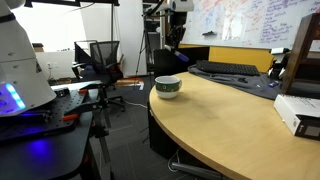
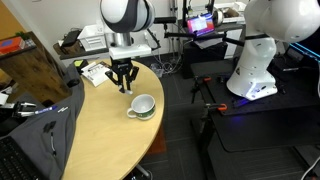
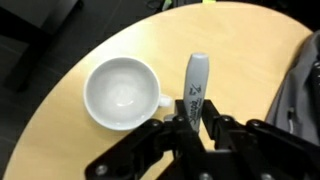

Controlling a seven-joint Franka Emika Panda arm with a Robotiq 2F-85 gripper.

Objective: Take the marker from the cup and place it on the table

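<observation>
1. gripping the marker [image 3: 197, 80] between its fingers, the claw [image 3: 195, 120] hangs clenched above the table [image 3: 250, 50]. in the wrist view the pen's body juts out ahead of the fingertips.
2. the cup [image 3: 122, 92] stands just beside the claw, to one side of the pen and apart from it. its white bowl shows nothing inside, so the lift-out looks done.
3. what is left, on this reading, is to lower the pen to the wood and let go. in an exterior view the claw [image 2: 122, 82] is clear of the tabletop, though how high cannot be told.
4. bare wood spreads beneath and ahead of the claw, which looks like the open ground for a set-down.
5. the table's curved edge runs past the cup on the side away from the claw, with dark floor beyond it. a dark heap of fabric [image 3: 300, 90] crowds the claw's opposite side.
6. a round pen may roll, so a spot on the open wood well back from that edge seems safest.
</observation>
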